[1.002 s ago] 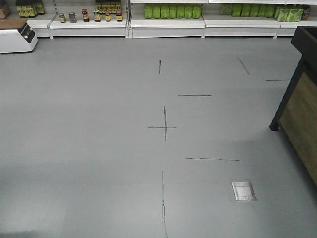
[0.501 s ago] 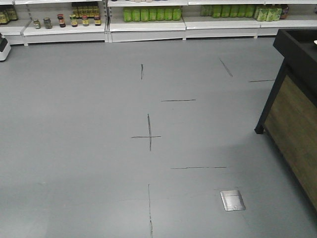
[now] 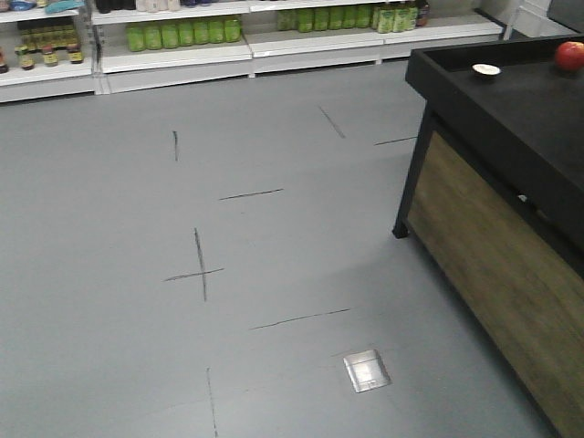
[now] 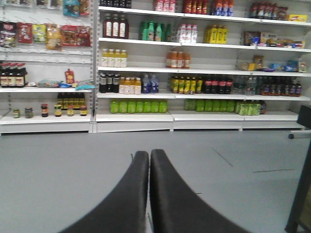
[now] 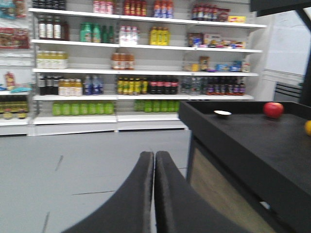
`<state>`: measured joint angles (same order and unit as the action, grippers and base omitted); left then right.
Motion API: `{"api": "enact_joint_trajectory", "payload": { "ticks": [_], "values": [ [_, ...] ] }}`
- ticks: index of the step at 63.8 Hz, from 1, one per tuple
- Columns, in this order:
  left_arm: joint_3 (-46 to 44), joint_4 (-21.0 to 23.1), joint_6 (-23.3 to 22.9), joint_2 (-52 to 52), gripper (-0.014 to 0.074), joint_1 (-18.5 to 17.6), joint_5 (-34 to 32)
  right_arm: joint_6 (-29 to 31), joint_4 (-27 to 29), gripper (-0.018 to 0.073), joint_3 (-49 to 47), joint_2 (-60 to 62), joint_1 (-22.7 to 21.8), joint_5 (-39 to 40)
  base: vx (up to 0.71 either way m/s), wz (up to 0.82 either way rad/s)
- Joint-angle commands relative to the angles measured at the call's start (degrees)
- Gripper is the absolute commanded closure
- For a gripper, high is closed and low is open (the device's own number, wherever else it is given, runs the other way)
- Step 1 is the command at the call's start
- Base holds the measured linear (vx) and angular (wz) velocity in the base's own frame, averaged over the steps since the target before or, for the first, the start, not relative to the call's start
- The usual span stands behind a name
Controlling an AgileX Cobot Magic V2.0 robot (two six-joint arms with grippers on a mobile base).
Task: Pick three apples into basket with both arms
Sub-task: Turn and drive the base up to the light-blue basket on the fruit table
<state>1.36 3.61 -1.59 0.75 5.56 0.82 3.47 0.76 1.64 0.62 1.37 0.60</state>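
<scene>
Stocked shelves (image 4: 194,63) line the back; a black counter (image 3: 511,109) holds a small dish (image 3: 486,69).

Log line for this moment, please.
left gripper shut, empty | right gripper shut, empty | one red apple on black table, untouched | basket not in view

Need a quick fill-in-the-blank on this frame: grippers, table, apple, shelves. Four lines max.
1. The left gripper and the right gripper are both ____, holding nothing.
2. The red apple rests on the ____ display table.
3. Also on that table lies a small ____ dish.
4. The bottles on the lowest shelf are ____.

Missing words: shut; black; white; green.
</scene>
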Motion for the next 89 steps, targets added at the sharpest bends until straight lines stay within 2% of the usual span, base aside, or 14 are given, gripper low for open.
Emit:
{"api": "enact_joint_trajectory", "payload": {
  "ticks": [1,89],
  "values": [
    [1.4,0.4,-0.1,0.8,0.0603,0.0,-4.4,0.3,-0.3,0.0564,0.8,0.6,-0.3,4.4,0.12,-0.47],
    [1.4,0.4,-0.1,0.8,0.0603,0.0,-4.4,0.3,-0.3,0.0564,0.8,0.6,-0.3,4.4,0.1,-0.46]
  ]
}}
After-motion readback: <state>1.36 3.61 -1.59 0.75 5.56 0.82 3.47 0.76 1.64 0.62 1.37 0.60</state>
